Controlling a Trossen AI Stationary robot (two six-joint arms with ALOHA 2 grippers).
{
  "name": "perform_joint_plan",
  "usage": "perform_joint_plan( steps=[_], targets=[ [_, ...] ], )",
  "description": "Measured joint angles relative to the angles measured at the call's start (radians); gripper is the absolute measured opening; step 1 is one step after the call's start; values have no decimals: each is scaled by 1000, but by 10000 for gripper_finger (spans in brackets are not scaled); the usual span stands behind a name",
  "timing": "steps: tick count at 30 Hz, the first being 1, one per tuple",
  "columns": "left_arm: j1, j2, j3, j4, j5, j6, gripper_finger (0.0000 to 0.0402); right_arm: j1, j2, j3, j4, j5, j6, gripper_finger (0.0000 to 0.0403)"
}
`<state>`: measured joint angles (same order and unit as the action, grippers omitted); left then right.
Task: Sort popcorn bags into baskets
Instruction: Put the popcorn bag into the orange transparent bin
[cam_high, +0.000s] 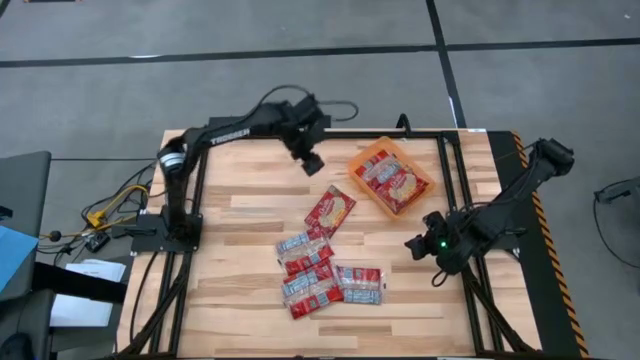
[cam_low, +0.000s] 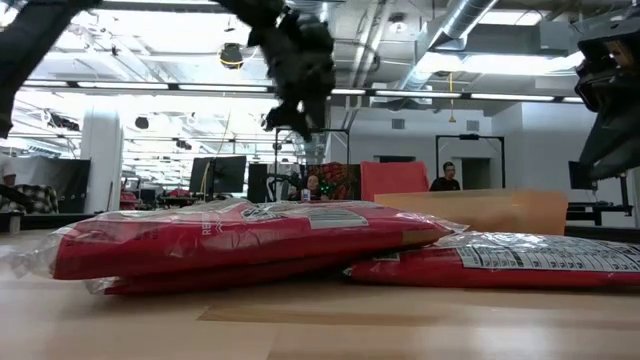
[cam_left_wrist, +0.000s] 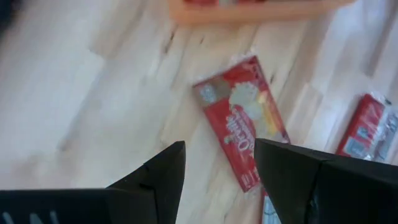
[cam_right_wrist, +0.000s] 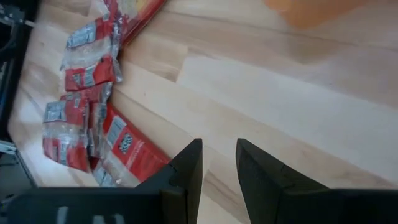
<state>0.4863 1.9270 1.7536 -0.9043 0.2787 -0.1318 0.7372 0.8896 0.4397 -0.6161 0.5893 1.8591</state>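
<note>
The orange basket (cam_high: 372, 160) sits at the table's far right and holds two red popcorn bags (cam_high: 392, 180). One red bag (cam_high: 330, 210) lies flat mid-table, and several more (cam_high: 318, 275) lie flat in a loose cluster nearer the front edge. My left gripper (cam_high: 312, 165) hovers open above the table, left of the basket and beyond the mid-table bag (cam_left_wrist: 242, 124), touching nothing. My right gripper (cam_high: 412, 243) hangs right of the cluster with its fingers a little apart (cam_right_wrist: 219, 168), also touching nothing.
A black frame runs along the table's far and side edges (cam_high: 440, 140). Bare wood lies between the cluster and my right gripper (cam_right_wrist: 261, 99). Cables and boxes sit off the table's left side (cam_high: 100, 215). In the low view, bags (cam_low: 250, 235) fill the foreground.
</note>
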Motion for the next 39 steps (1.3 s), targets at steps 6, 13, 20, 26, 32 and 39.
perform_joint_plan(
  steps=[6, 13, 20, 26, 32, 39],
  targets=[
    [-51, -86, -415, 419, 59, -177, 192, -2, 85, 0, 83, -3, 39, 124],
    [-106, -76, -579, 675, 78, -282, 247, -7, 180, 0, 190, -12, 64, 124],
    [-161, -50, -642, 774, -40, -310, 294, -7, 247, 0, 267, -12, 76, 124],
    [-178, 51, -634, 873, 70, -410, 298, -7, 293, 0, 323, -12, 81, 124],
    [-200, 118, -619, 893, 96, -450, 245, -7, 310, 0, 341, -12, 80, 124],
    [-205, 166, -619, 937, 100, -450, 91, -7, 310, 0, 336, -11, 76, 124]
  ],
)
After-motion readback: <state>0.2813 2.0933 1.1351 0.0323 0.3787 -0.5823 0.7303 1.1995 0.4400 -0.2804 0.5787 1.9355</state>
